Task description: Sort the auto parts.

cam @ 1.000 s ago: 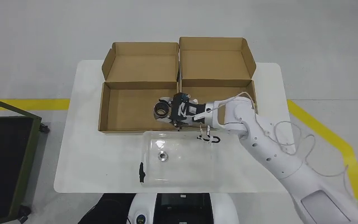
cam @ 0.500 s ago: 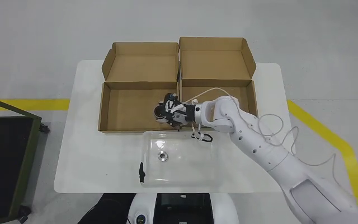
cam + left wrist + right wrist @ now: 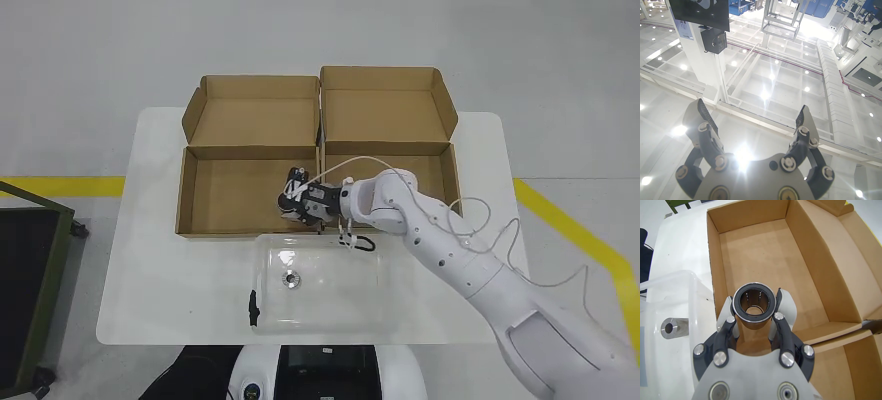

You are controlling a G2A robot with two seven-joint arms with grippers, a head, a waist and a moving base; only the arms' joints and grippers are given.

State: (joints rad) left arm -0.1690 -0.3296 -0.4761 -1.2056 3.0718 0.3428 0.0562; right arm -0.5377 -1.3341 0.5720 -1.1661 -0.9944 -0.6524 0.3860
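Note:
My right gripper is shut on a metal cylindrical bearing with a black rim and a hollow bore. It hangs over the near right corner of the left cardboard box, seen from above as the right gripper. That box has a bare floor. In the clear plastic bin lies a small metal block with a hole, and at the bin's left rim is a black part. The metal block also shows beside the gripper. My left gripper is open, pointing up at a ceiling.
A second open cardboard box stands to the right of the first, both with lids folded back. The white table has free room at its left side. A yellow floor line and a dark green cart lie to the left.
The right arm has swung further left, carrying the bearing a little deeper over the left box and turning the gripper.

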